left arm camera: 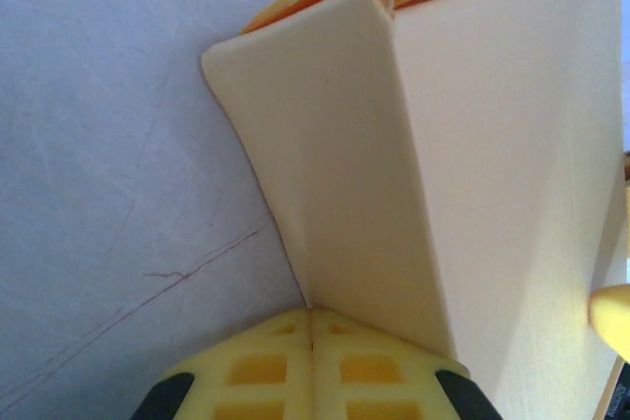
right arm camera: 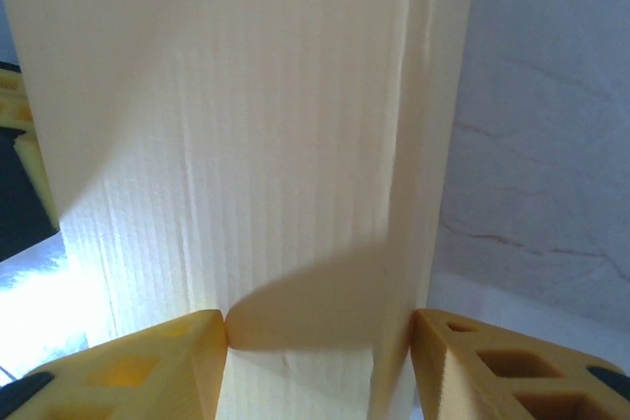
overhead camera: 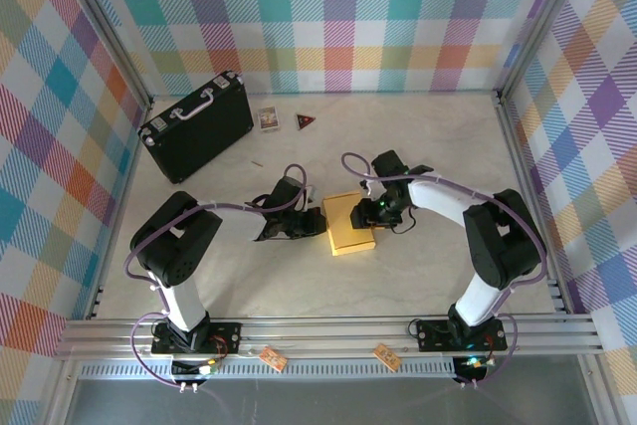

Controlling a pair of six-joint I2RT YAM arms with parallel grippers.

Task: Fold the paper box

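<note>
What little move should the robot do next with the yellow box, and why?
Probably nudge the shut left gripper forward, pressing the flap against the paper box. The flap leans out at its tips, and the right gripper sits on the box's other side.

Pastel plaid cloth walls [overhead camera: 338, 17] close in on three sides of a pale, marble-veined desk [overhead camera: 428, 126], evenly lit.

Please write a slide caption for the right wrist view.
Right hand sits part open at the paper box, its yellow fingers spread apart.
</note>
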